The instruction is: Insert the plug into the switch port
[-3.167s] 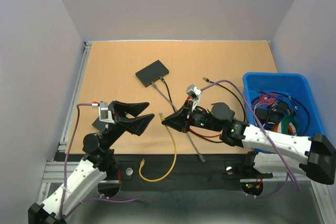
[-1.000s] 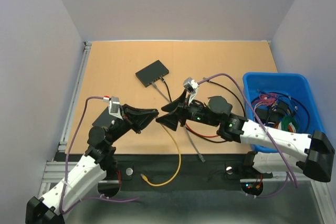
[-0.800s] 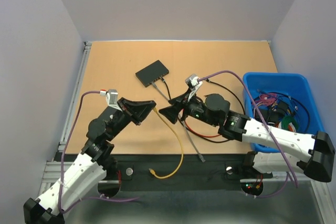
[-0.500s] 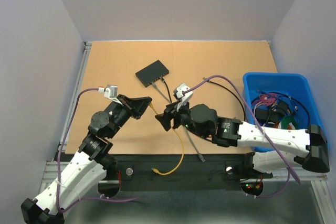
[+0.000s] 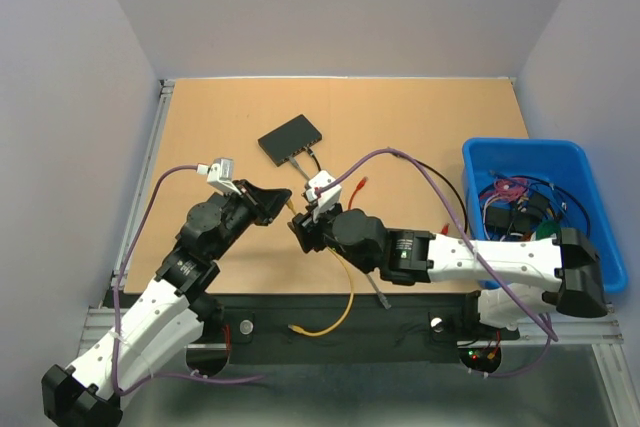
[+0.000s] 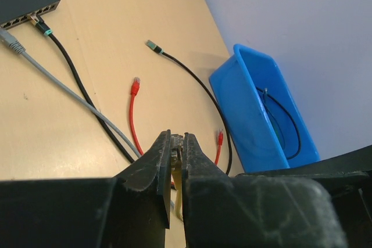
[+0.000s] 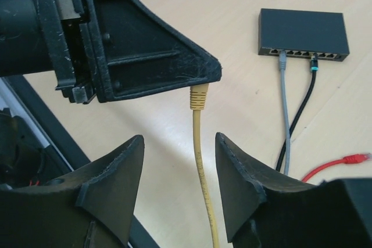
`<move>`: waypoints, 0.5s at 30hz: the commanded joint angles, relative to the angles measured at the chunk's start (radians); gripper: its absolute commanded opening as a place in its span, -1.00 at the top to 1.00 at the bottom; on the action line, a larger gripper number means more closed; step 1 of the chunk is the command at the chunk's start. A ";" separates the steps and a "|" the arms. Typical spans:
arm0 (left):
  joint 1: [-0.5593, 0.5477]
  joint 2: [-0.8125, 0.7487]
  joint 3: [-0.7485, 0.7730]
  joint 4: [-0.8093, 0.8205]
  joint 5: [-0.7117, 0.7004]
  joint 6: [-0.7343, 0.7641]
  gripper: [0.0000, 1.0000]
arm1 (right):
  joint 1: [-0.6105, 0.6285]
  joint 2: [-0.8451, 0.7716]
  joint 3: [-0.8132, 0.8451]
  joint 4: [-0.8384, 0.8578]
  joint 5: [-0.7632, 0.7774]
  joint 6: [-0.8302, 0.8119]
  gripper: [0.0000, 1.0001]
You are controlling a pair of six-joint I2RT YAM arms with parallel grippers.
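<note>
My left gripper (image 6: pixel 176 136) is shut on the yellow cable's plug (image 6: pixel 176 145), whose tip just shows between the jaws. In the top view the left gripper (image 5: pixel 284 203) hangs above the table, short of the black switch (image 5: pixel 291 138). The yellow cable (image 7: pixel 201 161) hangs down from the plug boot (image 7: pixel 199 96) between the fingers of my right gripper (image 7: pixel 179 141). Those fingers stand open and do not touch the cable. The switch (image 7: pixel 303 33) has a grey and a black cable plugged in, with free ports beside them.
A blue bin (image 5: pixel 540 197) full of cables stands at the right. A loose red cable (image 6: pixel 134 114) and a black cable (image 6: pixel 192 82) lie on the table between switch and bin. The grey cable (image 5: pixel 372 282) runs toward the near edge.
The left gripper carried the plug forward and down toward the switch. The right arm swung left to meet it, and its jaws opened around the hanging yellow cable.
</note>
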 commanded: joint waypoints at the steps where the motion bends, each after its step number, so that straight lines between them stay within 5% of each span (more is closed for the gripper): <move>1: 0.003 -0.009 0.053 0.036 -0.001 -0.011 1.00 | 0.010 0.010 0.063 0.036 0.098 -0.029 -0.09; 7: 0.003 -0.005 0.051 0.044 0.011 -0.017 1.00 | 0.011 0.069 0.091 0.060 0.165 -0.035 0.12; 15: 0.003 -0.015 0.055 0.047 0.032 -0.026 1.00 | 0.010 0.143 0.134 0.082 0.210 -0.029 0.13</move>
